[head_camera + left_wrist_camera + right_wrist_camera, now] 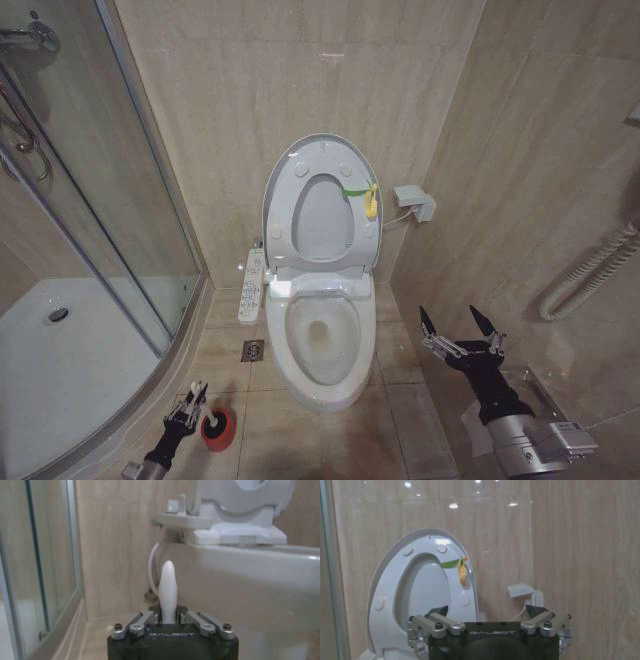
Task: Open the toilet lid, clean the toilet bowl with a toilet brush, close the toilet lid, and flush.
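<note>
The toilet lid (320, 205) stands raised against the wall at the centre of the frame, the seat up with it, leaving the toilet bowl (322, 345) below open with a little water at its bottom. At lower left, the left pincer (186, 408) is clenched on the toilet brush (167, 592) handle, just beside the red holder cup (219, 428) on the floor. At lower right, the right pincer (458, 325) hangs released, beside the bowl
</note>
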